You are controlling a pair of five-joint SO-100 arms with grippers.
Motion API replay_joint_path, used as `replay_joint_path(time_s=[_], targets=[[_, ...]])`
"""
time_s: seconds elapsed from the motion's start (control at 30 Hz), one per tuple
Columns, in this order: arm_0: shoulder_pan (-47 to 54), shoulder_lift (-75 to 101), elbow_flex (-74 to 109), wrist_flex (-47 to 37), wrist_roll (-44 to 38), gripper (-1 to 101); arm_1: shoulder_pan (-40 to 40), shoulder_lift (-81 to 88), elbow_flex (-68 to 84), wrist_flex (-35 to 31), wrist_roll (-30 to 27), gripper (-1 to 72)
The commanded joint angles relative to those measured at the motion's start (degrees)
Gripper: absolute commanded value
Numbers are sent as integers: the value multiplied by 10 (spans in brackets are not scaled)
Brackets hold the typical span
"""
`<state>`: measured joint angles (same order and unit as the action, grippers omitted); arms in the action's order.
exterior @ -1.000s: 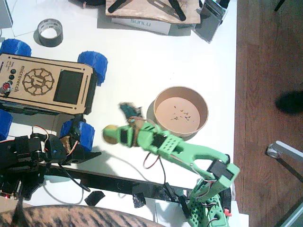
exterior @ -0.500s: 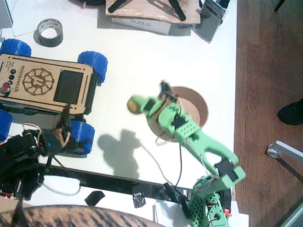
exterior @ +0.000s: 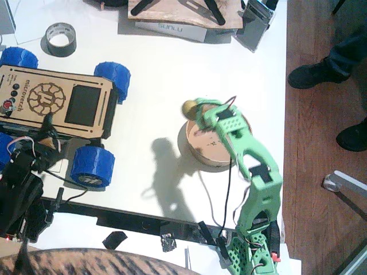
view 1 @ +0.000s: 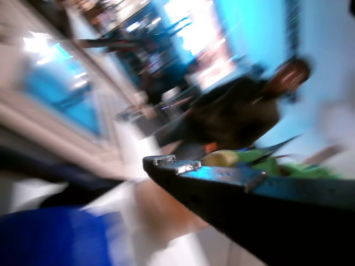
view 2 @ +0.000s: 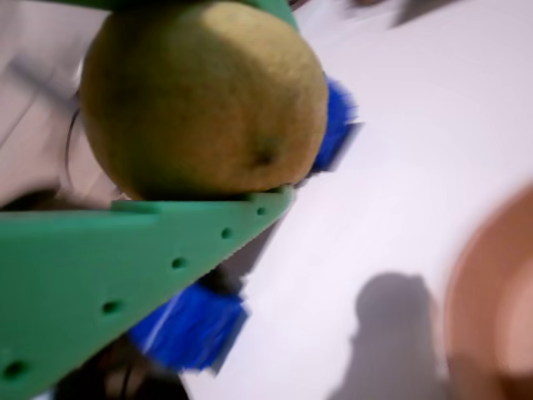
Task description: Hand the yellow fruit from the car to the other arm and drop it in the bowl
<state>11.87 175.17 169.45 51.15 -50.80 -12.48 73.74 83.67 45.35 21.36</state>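
Yellow fruit [exterior: 188, 107] sits pinched in the green right gripper [exterior: 198, 109], at the centre of the fixed view, just over the upper-left rim of the bowl [exterior: 195, 150]. In a wrist view the fruit [view 2: 204, 96] fills the upper left of the frame, resting against a green gripper finger [view 2: 125, 267], with the bowl's tan edge [view 2: 491, 308] at lower right.

Step in hand, as judged: handover is done and the fruit is being carried to the bowl. It looks close to the rim but not clearly above the inside. The next move calls for shifting the gripper a little toward the bowl's middle, then spreading the fingers so the fruit falls inside and not onto the white surface [exterior: 160, 74].

Black left arm [exterior: 23, 189] lies at lower left beside the car [exterior: 54, 103]; I cannot tell how its gripper stands. Its wrist view is heavily blurred: a dark finger [view 1: 244, 194], a smear of blue, the yellow fruit in the green gripper and a person behind are readable.

Hidden or cut off: the second green finger, the bowl's far side under the green arm [exterior: 252, 166], and the left arm's base. A person's shoes [exterior: 309, 71] show at upper right.
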Motion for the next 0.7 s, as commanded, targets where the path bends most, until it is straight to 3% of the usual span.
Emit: replay_joint_path(time_s=[0.0,0.07,0.2,0.4,0.53,0.67], targets=[[-81,-70,-8,-25,77,367,40,-25,-93,46,40,-1],[-125,-83,-8,-20,114,287,56,-52,-127,76,55,-1],[-173,-67,-6,36,166,6,75,-98,-184,142,82,-1],[-176,-49,31,74,190,1,92,-160,-275,250,121,-1],[-177,140,97,139,190,1,103,-201,-331,325,137,-1],[-177,185,111,160,190,1,112,-221,-355,346,135,-1]])
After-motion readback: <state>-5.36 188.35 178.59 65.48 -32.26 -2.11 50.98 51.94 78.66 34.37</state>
